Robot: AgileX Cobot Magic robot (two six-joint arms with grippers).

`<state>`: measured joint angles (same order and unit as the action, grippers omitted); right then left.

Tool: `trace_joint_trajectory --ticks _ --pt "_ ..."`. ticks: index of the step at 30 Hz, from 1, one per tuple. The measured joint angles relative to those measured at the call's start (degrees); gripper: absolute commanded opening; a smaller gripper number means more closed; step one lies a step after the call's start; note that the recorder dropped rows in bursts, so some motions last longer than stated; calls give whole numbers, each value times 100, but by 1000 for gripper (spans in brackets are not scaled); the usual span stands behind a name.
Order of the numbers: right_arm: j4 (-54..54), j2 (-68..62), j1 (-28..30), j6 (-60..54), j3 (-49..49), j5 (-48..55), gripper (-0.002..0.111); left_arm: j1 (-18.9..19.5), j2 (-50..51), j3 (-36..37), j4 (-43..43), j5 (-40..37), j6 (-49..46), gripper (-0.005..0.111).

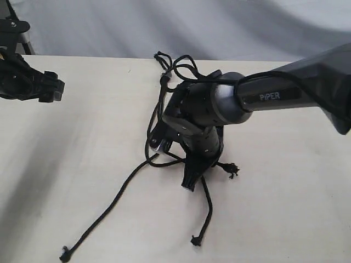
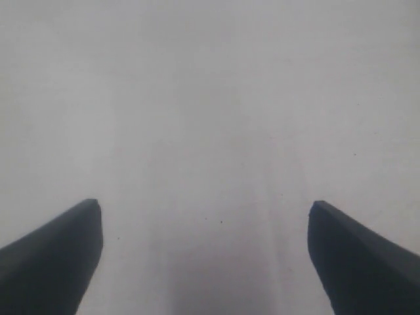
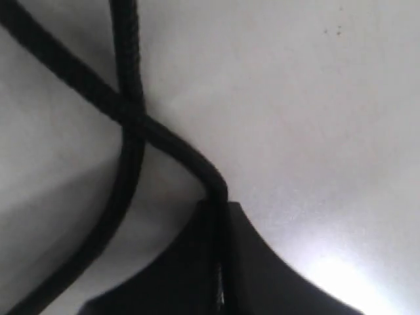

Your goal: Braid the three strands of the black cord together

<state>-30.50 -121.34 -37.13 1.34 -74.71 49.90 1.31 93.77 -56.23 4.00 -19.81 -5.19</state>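
Pale desk (image 1: 285,219): we see the right claw (image 3: 220,262) pinching one strand (image 3: 164,141), likely to cross it; left claw (image 1: 54,89) hangs spread, upper left.

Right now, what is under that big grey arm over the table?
Three black strands lie on the table beneath the arm, their knotted ends poking out. Its pincer is shut on one. How they cross directly underneath is covered.

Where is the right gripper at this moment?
In the exterior view the right gripper is low over the middle of the table, among the loose lines of the black cord, shut on one strand. The left gripper is far off at the left edge.
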Motion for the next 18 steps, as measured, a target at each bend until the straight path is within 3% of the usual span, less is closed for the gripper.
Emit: trace_joint_trajectory --ticks 2,7,11,18 --pt "494 0 -77 -414 -50 326 0 0 0 0 0 0 0 79" --pt "2998 280 -894 -3044 5 913 0 0 0 0 0 0 0 79" --pt "3290 485 -1069 -3080 78 441 0 0 0 0 0 -61 0 79" --pt "3222 1140 -401 -2679 87 610 0 0 0 0 11 -83 0 79"
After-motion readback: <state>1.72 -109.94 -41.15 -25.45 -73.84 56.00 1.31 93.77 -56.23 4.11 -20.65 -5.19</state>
